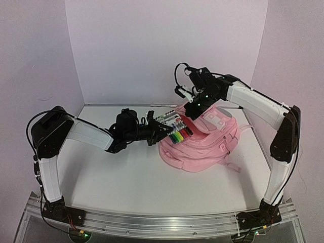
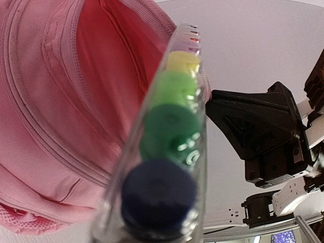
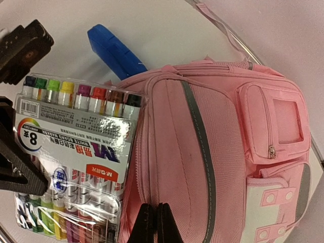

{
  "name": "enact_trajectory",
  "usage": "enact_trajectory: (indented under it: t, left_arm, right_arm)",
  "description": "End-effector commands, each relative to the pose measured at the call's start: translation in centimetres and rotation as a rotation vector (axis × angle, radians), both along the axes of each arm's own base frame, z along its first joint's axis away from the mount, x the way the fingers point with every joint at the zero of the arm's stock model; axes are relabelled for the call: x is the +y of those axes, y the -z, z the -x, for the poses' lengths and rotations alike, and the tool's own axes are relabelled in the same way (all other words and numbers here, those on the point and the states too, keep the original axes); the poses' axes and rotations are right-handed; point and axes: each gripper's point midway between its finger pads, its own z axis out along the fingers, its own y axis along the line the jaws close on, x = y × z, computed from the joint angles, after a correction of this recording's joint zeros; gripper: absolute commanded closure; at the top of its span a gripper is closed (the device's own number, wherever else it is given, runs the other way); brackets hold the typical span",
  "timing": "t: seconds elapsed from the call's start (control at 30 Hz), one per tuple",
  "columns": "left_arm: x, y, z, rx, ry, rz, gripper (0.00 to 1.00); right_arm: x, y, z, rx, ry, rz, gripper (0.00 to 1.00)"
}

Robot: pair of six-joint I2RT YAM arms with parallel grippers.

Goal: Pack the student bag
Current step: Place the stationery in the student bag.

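Note:
The pink student bag [image 1: 205, 139] lies flat at the table's centre right, its front pocket up [image 3: 273, 121]. My left gripper [image 1: 156, 131] is shut on a clear pack of coloured markers [image 1: 174, 129] and holds it at the bag's open left edge. In the right wrist view the pack [image 3: 76, 152] lies against the bag's zip opening. In the left wrist view I see the pack end-on [image 2: 169, 152], with the bag's inside [image 2: 101, 76] beside it. My right gripper [image 1: 190, 107] is shut, pinching the bag's top fabric at the opening [image 3: 154, 225].
A blue flat object [image 3: 114, 50] lies on the table just beyond the bag's top. The bag's straps [image 1: 233, 164] trail toward the front right. White walls close in the table at the back and sides.

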Motion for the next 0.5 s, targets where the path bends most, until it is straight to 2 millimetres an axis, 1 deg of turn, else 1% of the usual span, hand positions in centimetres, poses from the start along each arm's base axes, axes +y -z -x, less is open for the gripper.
enact_trajectory:
  t: [0.0,0.1,0.2,0.3,0.47]
  left_arm:
    - [-1.5,-2.5,1.1,0.011,0.101,0.127,1.00]
    - [-1.5,-1.3,1.0,0.058,0.097,0.129,1.00]
    - [-1.4,-0.3,1.1,0.094,0.089,0.141,1.00]
    - [-0.7,0.5,1.3,0.125,0.064,0.160,1.00]
    - [0.2,1.5,1.8,0.148,0.044,0.142,1.00]
  right_arm:
    - [4.3,-5.9,0.8,-0.053,-0.074,-0.227,1.00]
    - [4.3,-6.0,0.5,-0.051,-0.050,-0.237,1.00]
    - [4.0,-6.0,-0.1,-0.064,-0.011,-0.229,1.00]
    - [3.6,-6.5,-0.7,-0.097,0.014,-0.217,1.00]
    - [2.9,-6.9,-1.4,-0.135,0.056,-0.201,1.00]
